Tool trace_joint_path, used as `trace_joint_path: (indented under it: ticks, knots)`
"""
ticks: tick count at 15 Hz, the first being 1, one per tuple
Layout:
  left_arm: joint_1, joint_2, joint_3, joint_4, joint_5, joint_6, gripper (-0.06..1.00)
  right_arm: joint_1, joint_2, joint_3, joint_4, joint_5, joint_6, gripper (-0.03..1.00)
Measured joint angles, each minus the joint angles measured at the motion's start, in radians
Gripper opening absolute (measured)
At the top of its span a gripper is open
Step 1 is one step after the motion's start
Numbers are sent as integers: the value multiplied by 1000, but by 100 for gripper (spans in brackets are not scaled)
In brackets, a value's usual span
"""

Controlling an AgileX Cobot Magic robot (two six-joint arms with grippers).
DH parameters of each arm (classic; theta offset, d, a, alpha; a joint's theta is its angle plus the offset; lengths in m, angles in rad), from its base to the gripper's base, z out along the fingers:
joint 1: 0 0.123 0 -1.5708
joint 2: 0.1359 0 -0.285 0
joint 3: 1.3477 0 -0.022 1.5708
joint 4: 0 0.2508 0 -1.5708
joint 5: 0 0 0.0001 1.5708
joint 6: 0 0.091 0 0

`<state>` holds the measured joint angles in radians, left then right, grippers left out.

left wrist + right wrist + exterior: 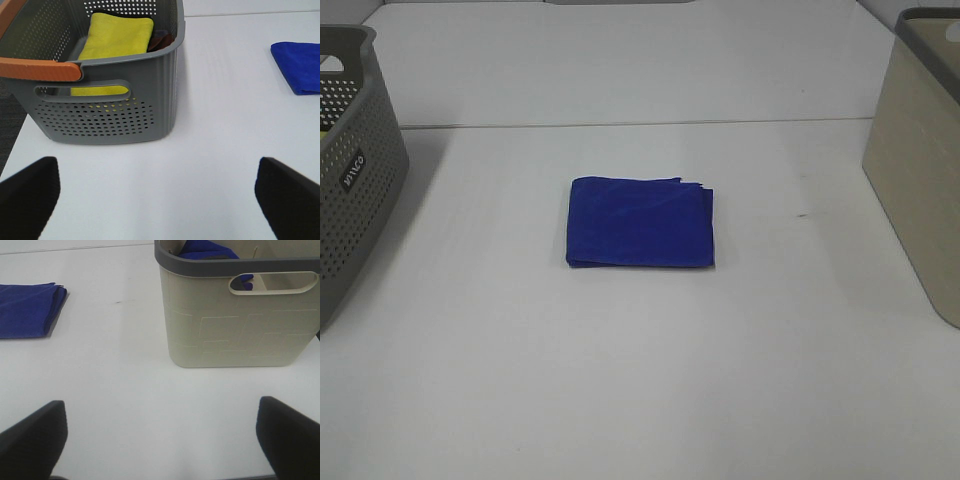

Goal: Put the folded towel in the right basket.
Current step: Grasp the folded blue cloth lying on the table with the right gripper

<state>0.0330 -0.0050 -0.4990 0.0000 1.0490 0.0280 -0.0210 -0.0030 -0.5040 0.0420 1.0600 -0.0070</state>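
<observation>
**Blue towel waits at centre table, both arms clear.** The towel (640,222), deep blue and folded into a neat square, lies flat on the table (640,400), with nothing touching it. Its loose layered edges show on the side facing the right basket (920,170), and the smoother fold faces away.

That basket, beige with a grey rim, stands well apart from the towel. More blue cloth (205,250) shows over its rim and through the handle slot, so it looks like the place where blues are collected. Well apart from the towel on the opposite side, the left basket (350,190), grey and perforated, holds a yellow cloth (117,37).

You have both arms well back from the towel, and neither shows in the high view. The right gripper (160,440) hangs high over bare table, fingers spread wide and holding nothing, with towel and right basket both in sight. The left gripper (160,200) is likewise spread and empty, facing the left basket, with only a corner of the towel in its view.

The task looks unstarted, and the approach is probably your first step. The right arm seems the natural choice, since it works on the basket's side of the towel. The wide-spread fingers suit a pinch through every layer. Catch only the loose edges and the fold may fall open. The basket's wall looks tall, so carry the towel high enough to clear the rim.
</observation>
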Motion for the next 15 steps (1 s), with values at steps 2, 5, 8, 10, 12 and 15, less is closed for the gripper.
trace_joint_path:
  ticks: [2, 5, 8, 10, 12, 15]
  knots:
    - [0, 0, 0, 0, 0, 0, 99, 0, 0, 0, 0, 0, 0, 98]
    - [0, 0, 0, 0, 0, 0, 99, 0, 0, 0, 0, 0, 0, 98]
    - [0, 0, 0, 0, 0, 0, 99, 0, 0, 0, 0, 0, 0, 98]
    - [0, 0, 0, 0, 0, 0, 99, 0, 0, 0, 0, 0, 0, 98]
    - [0, 0, 0, 0, 0, 0, 99, 0, 0, 0, 0, 0, 0, 98]
    - [0, 0, 0, 0, 0, 0, 99, 0, 0, 0, 0, 0, 0, 98]
